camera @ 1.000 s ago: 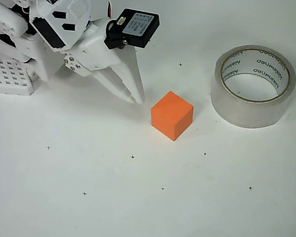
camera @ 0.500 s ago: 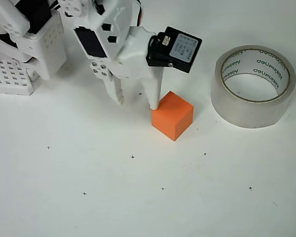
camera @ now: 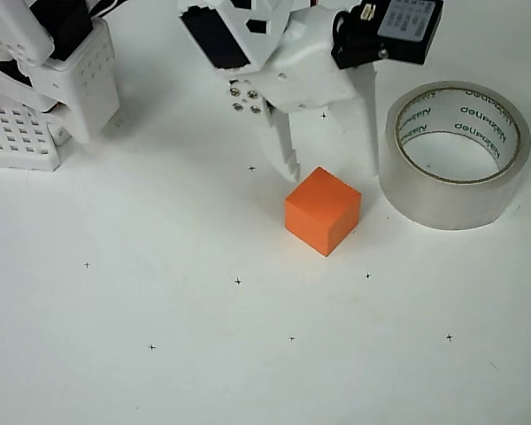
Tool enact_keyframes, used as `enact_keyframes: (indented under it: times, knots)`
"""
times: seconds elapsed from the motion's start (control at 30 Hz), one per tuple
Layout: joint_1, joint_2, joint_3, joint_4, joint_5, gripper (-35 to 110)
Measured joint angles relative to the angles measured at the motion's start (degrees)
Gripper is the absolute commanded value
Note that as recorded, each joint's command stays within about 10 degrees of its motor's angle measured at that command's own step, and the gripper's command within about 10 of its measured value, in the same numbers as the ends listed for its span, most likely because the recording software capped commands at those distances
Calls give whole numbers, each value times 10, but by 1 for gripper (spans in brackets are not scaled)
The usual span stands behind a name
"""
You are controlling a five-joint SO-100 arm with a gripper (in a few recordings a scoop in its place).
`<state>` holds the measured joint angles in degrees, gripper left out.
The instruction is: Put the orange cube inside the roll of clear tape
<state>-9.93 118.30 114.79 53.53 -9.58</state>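
A: Overhead view, nearest ground first. What lies at 6 o'clock?

B: Bare white table (camera: 248,372), marked with small black crosses. Nothing else stands there.

A: Next in?

B: The orange cube (camera: 323,212), just right of centre, resting flat on the table, turned so one corner points toward 5 o'clock. Its top face is lit, its two visible side faces are darker.

A: And the tape?

B: The roll of clear tape (camera: 454,156) sits at roughly 2 o'clock from the cube, lying on its flat side with the hole facing up. White core with dark lettering; table shows through the hole. Cube and roll are near each other but apart, and the cube is outside the ring.

A: Gripper?

B: The gripper (camera: 333,168) comes down from 12 o'clock, white, with a black module on top. Its two fingers are spread wide. The left, toothed fingertip (camera: 292,170) ends just above the cube's upper-left edge; the right one ends near the roll's left wall. Whether either tip touches anything, I cannot tell. Nothing is pinched between them.

A: Farthest back?

B: At 10 o'clock, the white arm base (camera: 44,97), with a perforated block.
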Motion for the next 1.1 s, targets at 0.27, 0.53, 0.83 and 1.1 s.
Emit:
enact_keyframes:
  times: [0.27, 0.53, 0.83, 1.1]
  knots:
    - [-17, -57, -53, 64, 39, 35]
    - [-40, -130, -98, 84, 62, 39]
    - [-47, -140, -98, 103, 82, 42]
    - [-54, -173, -102, 103, 83, 42]
